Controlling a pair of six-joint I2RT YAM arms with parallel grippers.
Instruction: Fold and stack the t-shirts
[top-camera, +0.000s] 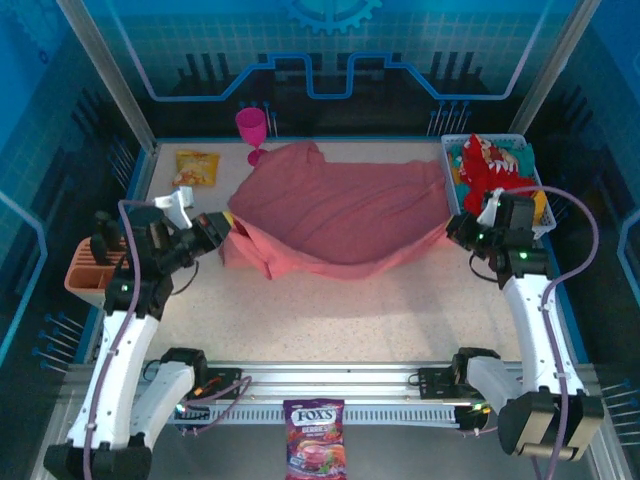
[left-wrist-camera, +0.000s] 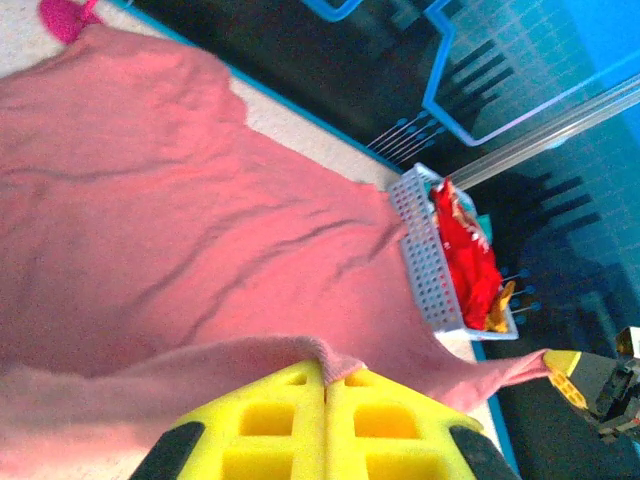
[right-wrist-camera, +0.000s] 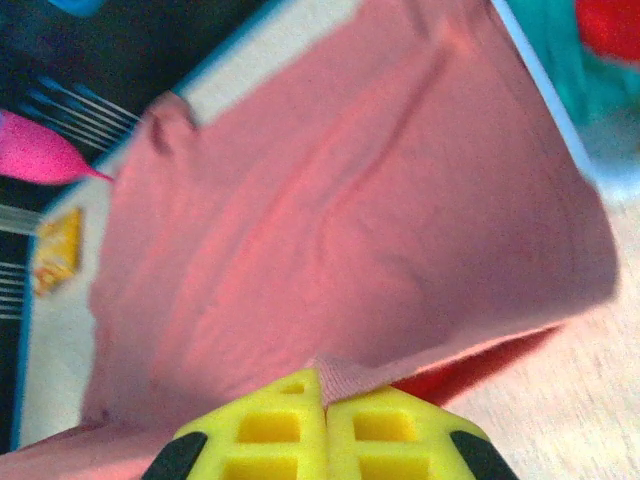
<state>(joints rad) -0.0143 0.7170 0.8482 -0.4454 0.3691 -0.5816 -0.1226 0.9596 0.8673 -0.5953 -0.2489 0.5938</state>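
One purple sweets bag lies nearest of all, in front of the rail between the two arm bases. Beyond it stretches a bare, speckled strip of tabletop, with an orange rack off its left edge. Past that strip the left gripper and the right gripper face each other from opposite sides. Each is closed tight on the near edge of the salmon-pink t-shirt. The wrist views show a fold of pink hem nipped at the tips of the yellow fingers on the left and likewise on the right. The held edge sags in a shallow curve between the two grippers, while the rest of the t-shirt spreads wrinkled over the middle of the tabletop towards the back. Just beside its far right corner stands a white basket holding the red t-shirt, crumpled. At the far left lies an orange-yellow snack packet, and close to the shirt's back edge stands an upright magenta goblet.
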